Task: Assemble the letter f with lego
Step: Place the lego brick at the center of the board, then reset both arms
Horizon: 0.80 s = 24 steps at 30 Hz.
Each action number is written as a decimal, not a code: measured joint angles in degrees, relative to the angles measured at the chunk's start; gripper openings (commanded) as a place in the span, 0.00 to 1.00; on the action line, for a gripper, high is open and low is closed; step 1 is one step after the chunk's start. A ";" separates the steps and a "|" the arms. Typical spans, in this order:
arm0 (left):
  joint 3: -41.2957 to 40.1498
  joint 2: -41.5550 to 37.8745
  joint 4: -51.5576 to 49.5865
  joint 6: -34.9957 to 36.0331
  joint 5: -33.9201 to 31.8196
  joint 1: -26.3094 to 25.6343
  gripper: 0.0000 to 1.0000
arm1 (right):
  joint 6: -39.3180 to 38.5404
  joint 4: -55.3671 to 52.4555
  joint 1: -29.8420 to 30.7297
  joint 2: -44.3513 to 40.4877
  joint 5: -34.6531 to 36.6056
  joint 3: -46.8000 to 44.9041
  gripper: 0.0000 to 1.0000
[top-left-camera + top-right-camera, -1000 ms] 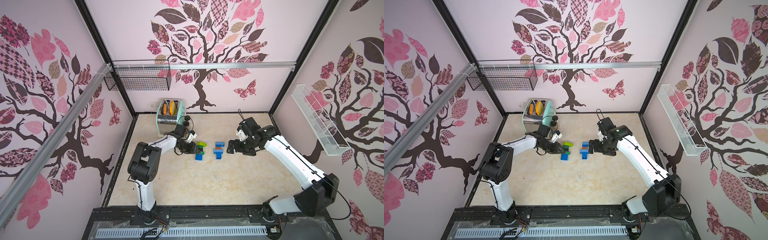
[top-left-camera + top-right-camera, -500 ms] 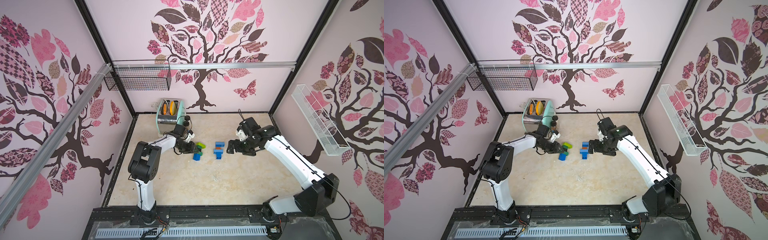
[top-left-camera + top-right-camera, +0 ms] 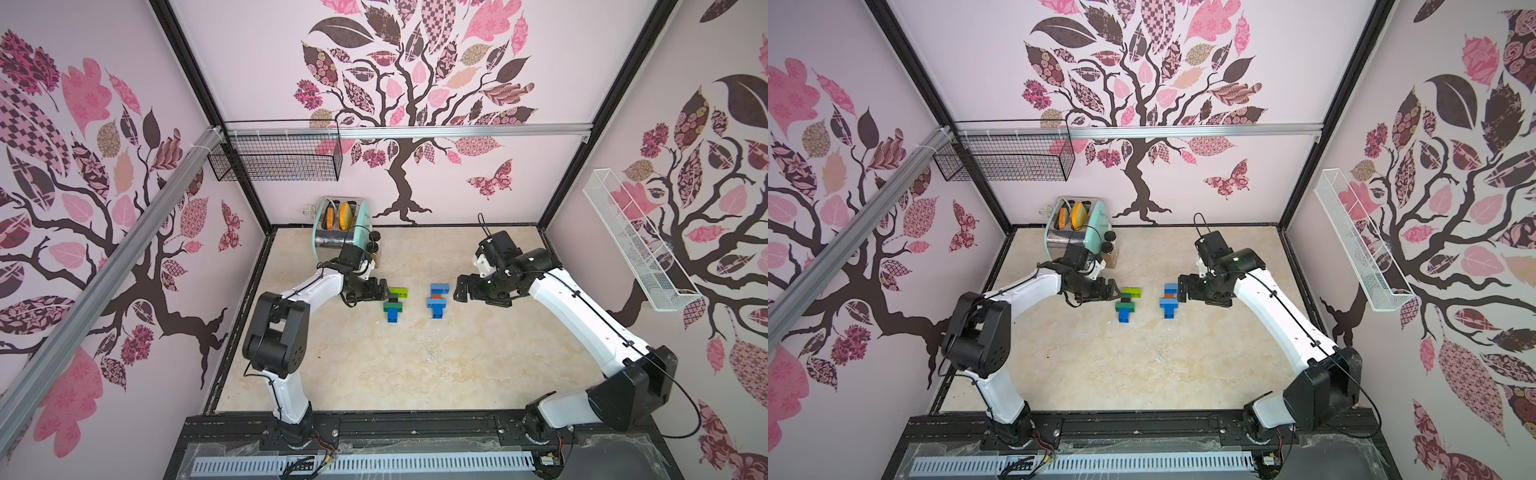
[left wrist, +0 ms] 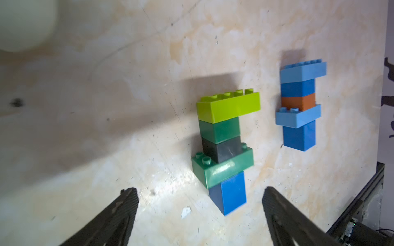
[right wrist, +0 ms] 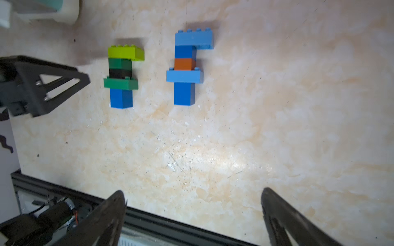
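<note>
Two lego builds side by side
The left build (image 3: 394, 305) and the right build (image 3: 436, 300) lie apart on the bench (image 3: 415, 365); toaster (image 3: 332, 232) far left.

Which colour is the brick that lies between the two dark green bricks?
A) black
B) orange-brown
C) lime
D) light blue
A: in the left wrist view, the black brick sits between the square dark green brick and the oblong dark green brick.

My left gripper (image 4: 199, 190) stands wide and empty; I see the green lego stack (image 4: 223, 149) (blue brick nearest) just ahead, the blue lego stack (image 4: 298, 106) beside it.
</note>
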 measured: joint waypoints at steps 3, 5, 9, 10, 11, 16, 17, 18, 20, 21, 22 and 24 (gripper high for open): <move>0.07 -9.70 -0.59 -2.84 -0.66 3.13 0.98 | -0.07 4.07 -3.58 -0.76 0.00 -0.15 1.00; -1.27 -15.43 1.18 -4.24 -0.24 7.78 0.98 | -0.31 7.48 -7.67 -0.92 -1.11 -0.70 1.00; -8.07 -21.53 4.92 -5.60 -9.51 16.46 0.98 | -1.05 13.99 -13.84 0.39 1.81 -2.93 1.00; -10.88 -21.75 6.91 -4.35 -12.11 17.49 0.98 | -1.70 16.48 -14.80 0.50 2.03 -4.57 1.00; -13.68 -21.70 8.83 -3.21 -14.47 17.99 0.98 | -2.75 19.37 -15.80 0.57 1.57 -6.75 1.00; -32.92 -19.93 26.71 2.69 -26.43 18.05 0.98 | -9.90 34.07 -18.43 1.57 2.01 -19.67 1.00; -35.74 -19.06 31.19 3.21 -27.82 18.12 0.98 | -11.23 36.17 -18.51 1.92 3.48 -21.57 1.00; -38.80 -17.79 36.48 3.63 -29.27 18.32 0.98 | -12.66 39.04 -18.51 2.27 5.57 -24.09 1.00; -42.53 -15.47 44.44 4.15 -30.29 19.61 0.98 | -14.43 45.13 -18.51 2.40 9.33 -28.79 1.00; -43.45 -14.53 47.74 4.35 -30.27 20.65 0.98 | -15.87 49.99 -18.49 2.10 10.62 -32.22 1.00; -44.09 -13.70 51.67 4.46 -30.14 21.86 0.98 | -16.92 53.88 -18.51 1.68 11.37 -35.50 1.00; -44.41 -13.07 57.66 4.92 -28.74 23.78 0.98 | -18.32 63.41 -18.67 0.55 12.39 -42.80 1.00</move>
